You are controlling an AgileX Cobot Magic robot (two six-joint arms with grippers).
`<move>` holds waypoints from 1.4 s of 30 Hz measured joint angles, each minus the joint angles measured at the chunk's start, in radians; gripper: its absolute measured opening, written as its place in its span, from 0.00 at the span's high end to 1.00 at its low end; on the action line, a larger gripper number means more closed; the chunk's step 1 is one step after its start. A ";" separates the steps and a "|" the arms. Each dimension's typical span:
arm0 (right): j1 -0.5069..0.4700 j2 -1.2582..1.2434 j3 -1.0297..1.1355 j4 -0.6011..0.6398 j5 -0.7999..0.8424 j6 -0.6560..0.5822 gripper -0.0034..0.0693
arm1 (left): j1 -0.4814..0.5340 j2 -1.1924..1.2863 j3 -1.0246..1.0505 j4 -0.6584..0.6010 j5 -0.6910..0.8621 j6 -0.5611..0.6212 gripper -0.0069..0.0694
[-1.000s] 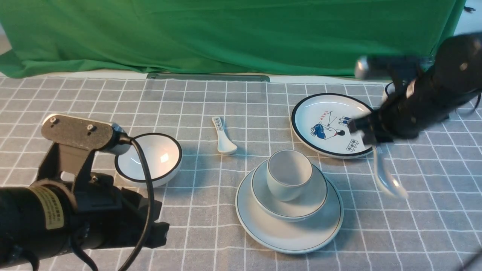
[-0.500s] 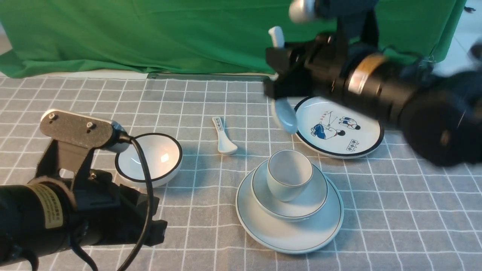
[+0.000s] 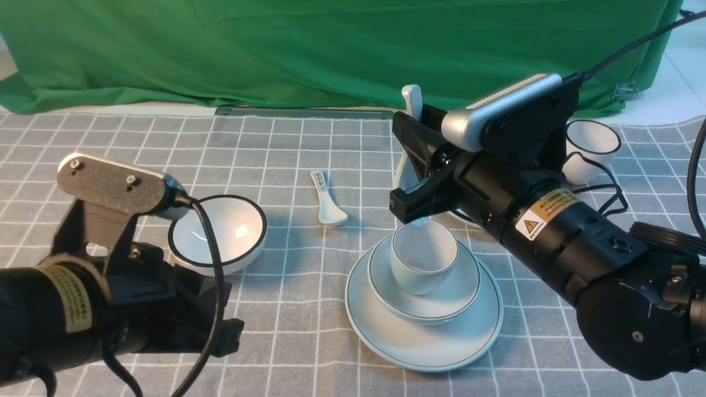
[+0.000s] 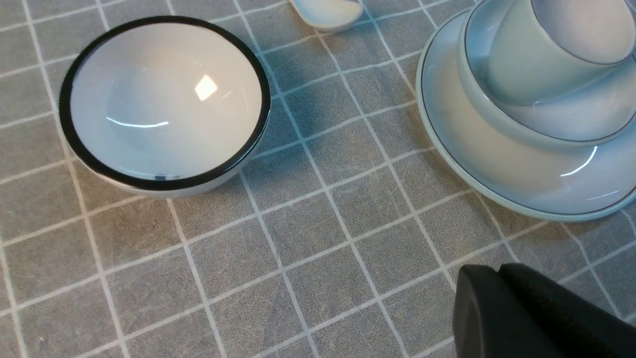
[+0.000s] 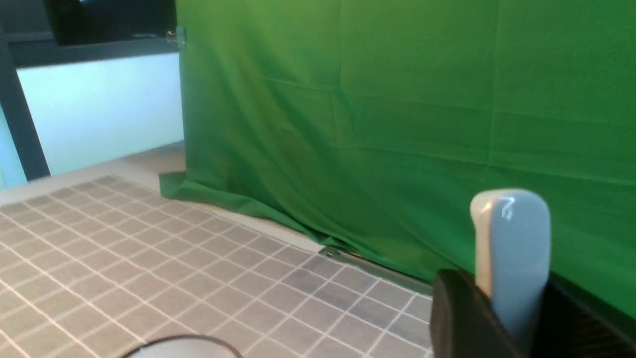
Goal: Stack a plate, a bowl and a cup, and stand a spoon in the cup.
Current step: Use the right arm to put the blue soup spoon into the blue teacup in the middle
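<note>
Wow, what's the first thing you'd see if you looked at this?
The black right tool grabs your eye: it pinches a white spoon upright, its lower end just at the mouth of the cup. That cup sits in a bowl on a plate, a neat pale tower in the middle of the checked tablecloth. Behind it all hangs a bright green cloth.

My black left arm (image 3: 60, 314) sits low at the frame's lower left, left fingers (image 3: 231, 336) pressed together. My black right arm (image 3: 568, 237) slants in from lower right toward centre, right fingers (image 3: 415, 139) clamping the glossy white ceramic spoon (image 3: 412, 99) upright.
</note>
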 joint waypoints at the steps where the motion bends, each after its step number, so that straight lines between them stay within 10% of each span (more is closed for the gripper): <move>1: 0.000 0.001 0.000 0.008 0.005 -0.024 0.72 | 0.000 0.000 0.000 0.000 0.000 0.000 0.90; 42: 0.000 0.141 0.060 0.124 0.022 -0.108 0.60 | 0.000 0.000 0.000 -0.004 0.009 0.000 0.90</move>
